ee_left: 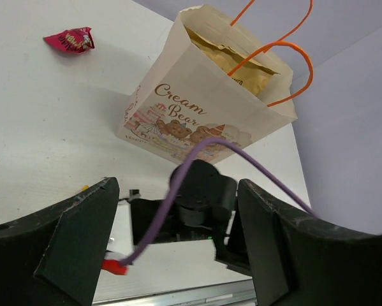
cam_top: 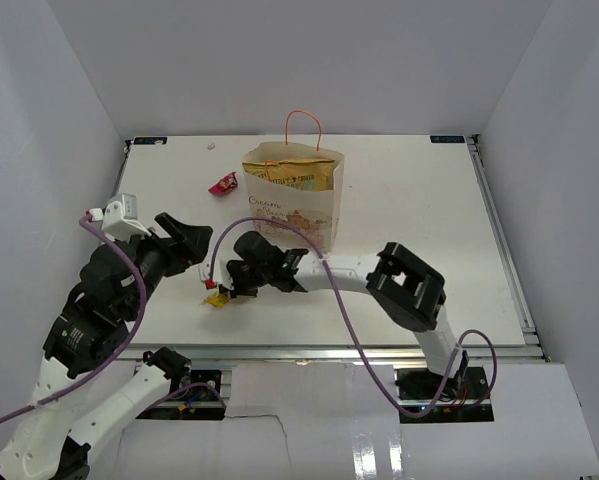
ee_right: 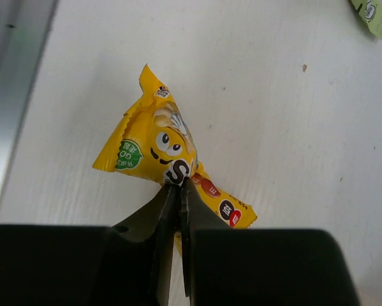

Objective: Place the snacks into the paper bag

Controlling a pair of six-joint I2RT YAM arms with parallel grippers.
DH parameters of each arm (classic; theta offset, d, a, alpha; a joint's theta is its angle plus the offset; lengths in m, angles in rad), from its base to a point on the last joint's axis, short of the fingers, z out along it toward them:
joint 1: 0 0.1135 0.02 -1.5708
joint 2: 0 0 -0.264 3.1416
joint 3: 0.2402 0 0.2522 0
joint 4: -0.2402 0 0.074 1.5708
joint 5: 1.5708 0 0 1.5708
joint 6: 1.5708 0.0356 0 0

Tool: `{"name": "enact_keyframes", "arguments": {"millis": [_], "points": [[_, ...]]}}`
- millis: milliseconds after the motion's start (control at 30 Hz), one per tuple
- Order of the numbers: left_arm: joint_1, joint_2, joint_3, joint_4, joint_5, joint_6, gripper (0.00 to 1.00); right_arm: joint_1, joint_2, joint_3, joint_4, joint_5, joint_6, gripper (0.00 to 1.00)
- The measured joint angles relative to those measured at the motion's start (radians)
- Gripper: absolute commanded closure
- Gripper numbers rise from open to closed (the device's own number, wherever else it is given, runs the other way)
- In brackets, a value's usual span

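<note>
The paper bag [cam_top: 297,205] stands upright at the back middle of the table, with the large yellow chip bag [cam_top: 301,177] inside it. Both show in the left wrist view, the bag [ee_left: 191,111] and the chip bag [ee_left: 238,64]. The red-pink packet [cam_top: 223,184] lies left of the bag and also shows in the left wrist view [ee_left: 71,40]. My right gripper [ee_right: 178,185] is shut on the small yellow M&M's packet [ee_right: 162,150] near the table's front edge [cam_top: 217,298]. A corner of the green packet [ee_right: 372,13] shows beyond it. My left gripper [ee_left: 178,185] is open and empty, just left of the right wrist.
The right arm's purple cable [cam_top: 279,228] arcs over its wrist in front of the bag. The metal front rail [cam_top: 329,350] runs just in front of the M&M's packet. White walls close in on three sides. A small white scrap [cam_top: 211,146] lies at the far left.
</note>
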Motion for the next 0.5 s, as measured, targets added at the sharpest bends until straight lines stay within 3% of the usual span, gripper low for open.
{"name": "enact_keyframes", "arguments": {"millis": [167,267,500], "points": [[0.0,-0.001,-0.053,0.039,-0.013,-0.009,0.15,-0.061,-0.214,-0.06,-0.225,-0.213,-0.026,0.92],[0.0,0.003,-0.119,0.068,-0.016,-0.02,0.15,-0.136,-0.426,-0.104,-0.351,-0.335,-0.049,0.92],[0.0,0.085,-0.218,0.14,-0.019,-0.037,0.14,-0.304,-0.786,-0.098,-0.488,-0.412,-0.032,0.92]]}}
